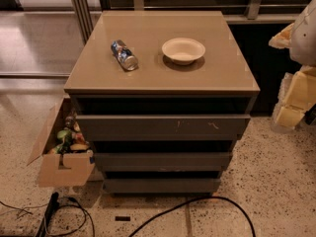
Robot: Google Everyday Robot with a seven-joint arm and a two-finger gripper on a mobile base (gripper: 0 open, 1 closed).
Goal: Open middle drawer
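Looking down from the front, the nearest thing is a black cable looping across the speckled floor just before the cabinet. It lies low enough, I'd judge, not to foul anything that slides out above it. Off at the right edge, close to me and well apart from the cabinet, hangs the gripper, a pale yellowish shape higher than the drawer fronts. Whether it is open or closed I cannot tell, and I see nothing in its hold. It has not come round to the front, so the pull looks not yet begun. To the left a cardboard box of odds and ends stands beside the cabinet, out of the drawers' path. Three fronts are stacked: the bottom drawer, then the middle drawer, then the top drawer with its small red and white scuffs. The middle drawer sits between the other two, plain and handle-less, and no tray shows, so I take it to be shut. Its long axis runs left to right across the view and its flat face points toward me, so it should travel out toward the cable. The dark gap above its top edge is probably the only place to catch it. Farther back, on the counter, a can lies on its side at a slant, and a pale bowl sits upright near it, apart from it. Both are above the drawers and clear of them, though a hard tug might set the can rolling.
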